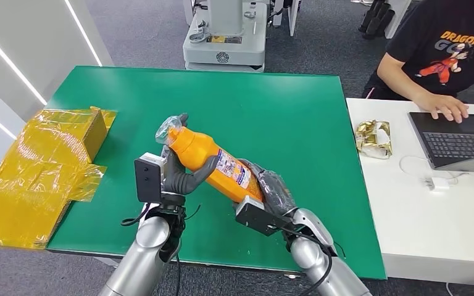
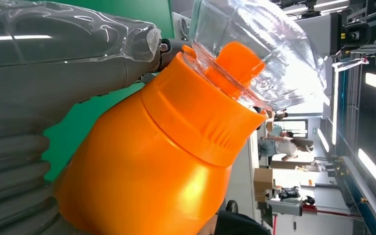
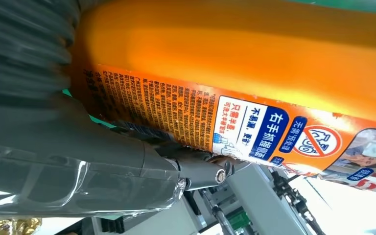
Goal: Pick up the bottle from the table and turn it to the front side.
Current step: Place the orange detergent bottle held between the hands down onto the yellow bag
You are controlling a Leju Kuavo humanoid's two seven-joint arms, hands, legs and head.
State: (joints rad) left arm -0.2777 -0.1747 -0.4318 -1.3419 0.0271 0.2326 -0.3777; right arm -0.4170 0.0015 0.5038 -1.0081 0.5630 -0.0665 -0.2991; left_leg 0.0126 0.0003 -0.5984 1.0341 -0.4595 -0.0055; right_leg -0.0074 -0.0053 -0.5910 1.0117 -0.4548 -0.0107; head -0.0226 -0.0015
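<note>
Bottle (image 1: pixel 213 163), orange, held off the green tabletop (image 1: pixel 284 117) by the right hand alone, lying tilted. Left hand (image 1: pixel 182 176) is open at the neck end, fingers (image 1: pixel 191 180) under the shoulder, clear-wrapped cap (image 1: pixel 170 131) just past them. Right hand (image 1: pixel 271 191) grips the base end, fingers (image 1: pixel 265 179) closed around the body. Printed label (image 3: pixel 254 127) faces the right thumb (image 3: pixel 103 166). Yellow wrap (image 1: pixel 43 166) lies well apart from the left fingers. Person (image 1: pixel 444 55) at a laptop (image 1: pixel 460 139), well apart from the right fingers.

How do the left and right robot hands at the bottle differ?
The left robot hand is open beside the orange bottle at its upper body, below the cap; the right robot hand holds its base end. The left sits higher, since the bottle tilts cap-up. Only the right holds it above the green table.
</note>
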